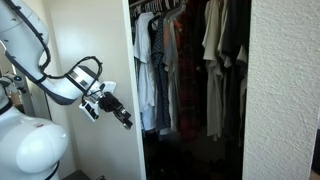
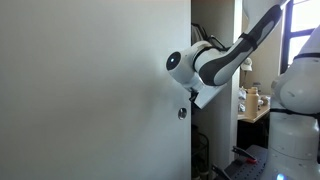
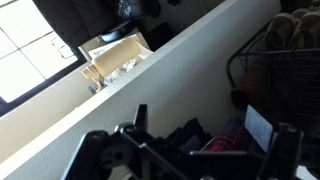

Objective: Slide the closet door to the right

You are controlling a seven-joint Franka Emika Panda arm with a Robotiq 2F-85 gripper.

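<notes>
**Much of my grip goes unseen**

My gripper (image 1: 122, 118) shows too small to read its jaws. In the wrist view my fingers (image 3: 95, 152) blur, cropped at 6 o'clock. The closet door (image 2: 90, 90) runs off at 9 o'clock.

exterior: facing hanging clothes (image 1: 190, 60) | exterior: near closet door (image 2: 90, 90) | both: arm (image 1: 60, 80)

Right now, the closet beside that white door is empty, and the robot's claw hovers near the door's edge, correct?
Not empty: clothes hang inside the closet, as an exterior view shows. The claw does hover near the white door edge.
</notes>
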